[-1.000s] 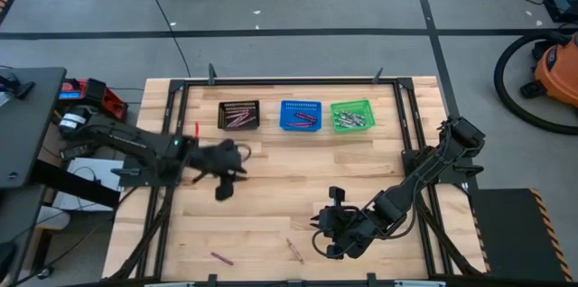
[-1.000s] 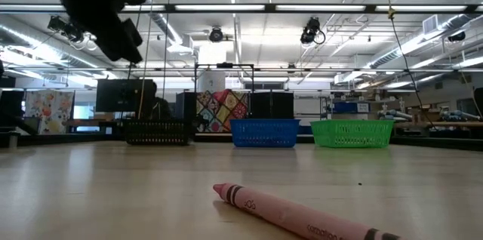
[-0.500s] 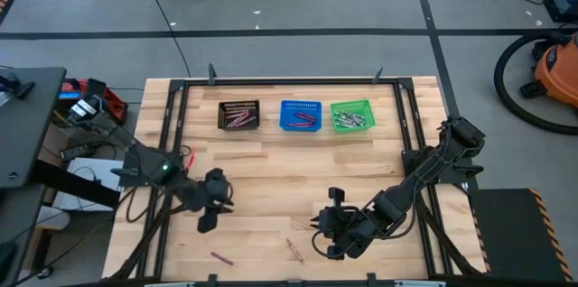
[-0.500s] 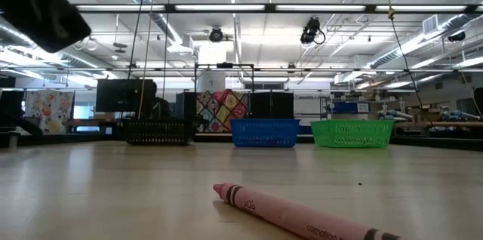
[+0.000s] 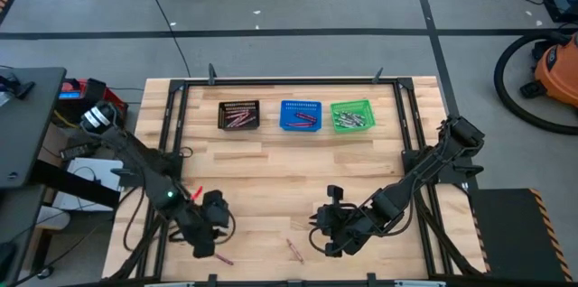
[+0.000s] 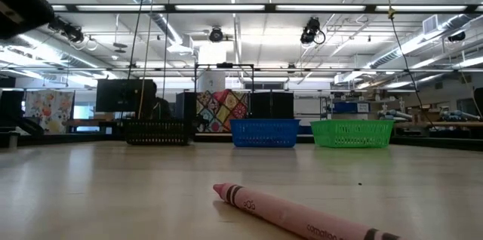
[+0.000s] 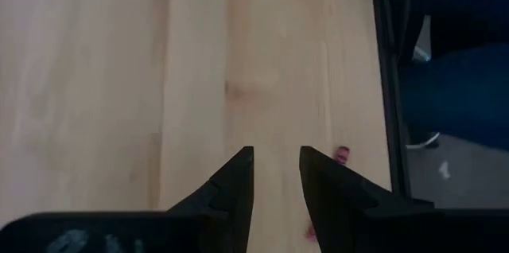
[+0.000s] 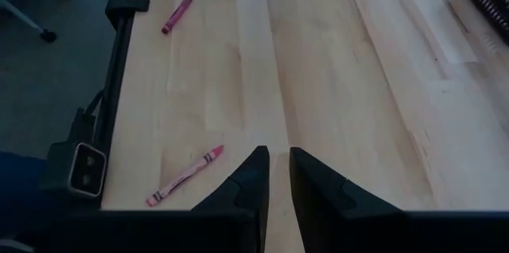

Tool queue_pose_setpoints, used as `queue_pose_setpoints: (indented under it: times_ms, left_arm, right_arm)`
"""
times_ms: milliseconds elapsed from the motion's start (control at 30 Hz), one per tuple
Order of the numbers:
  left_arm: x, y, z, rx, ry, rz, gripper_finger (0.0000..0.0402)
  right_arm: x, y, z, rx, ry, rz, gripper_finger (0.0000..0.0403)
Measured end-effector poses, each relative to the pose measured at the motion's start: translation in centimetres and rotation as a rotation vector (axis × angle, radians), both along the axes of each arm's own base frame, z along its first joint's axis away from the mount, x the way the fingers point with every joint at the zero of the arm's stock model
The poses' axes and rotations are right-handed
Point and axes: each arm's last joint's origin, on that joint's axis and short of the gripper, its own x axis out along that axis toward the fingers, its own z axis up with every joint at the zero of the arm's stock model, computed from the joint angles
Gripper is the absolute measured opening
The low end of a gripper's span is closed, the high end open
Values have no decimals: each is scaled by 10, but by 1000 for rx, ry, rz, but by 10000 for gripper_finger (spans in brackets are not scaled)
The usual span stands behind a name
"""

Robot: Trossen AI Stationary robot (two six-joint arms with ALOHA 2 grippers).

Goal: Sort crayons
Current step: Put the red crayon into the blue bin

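Wooden worktop [image 5: 271, 179] carries black [image 5: 239, 115], blue [image 5: 301, 115] and green [image 5: 352, 115] baskets along its far edge, each holding crayons. Two pink crayons [image 5: 222, 258] [image 5: 294, 250] lie loose near the front edge. Left gripper [image 5: 209, 231] hovers beside the first, right gripper [image 5: 327, 228] near the second; both jaws narrowly parted, empty.

You see 3 mesh baskets: black [image 5: 239, 115], blue [image 5: 301, 115], green [image 5: 352, 115]. The near crayon [image 6: 302, 214] is pink (black print), on pale wood table [image 5: 298, 179].
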Motion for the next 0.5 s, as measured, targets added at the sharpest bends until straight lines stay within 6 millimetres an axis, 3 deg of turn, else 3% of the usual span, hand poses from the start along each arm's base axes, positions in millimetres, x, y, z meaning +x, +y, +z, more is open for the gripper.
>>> queue_pose_setpoints:
  times_ms: [267,500]
  left_arm:
    - [5,-40,4,90,84,-82,114]
    - [5,-66,-11,110,132,-117,114]
  right_arm:
    - [2,-2,0,7,1,-11,60]
    - [2,-2,0,12,5,-10,60]
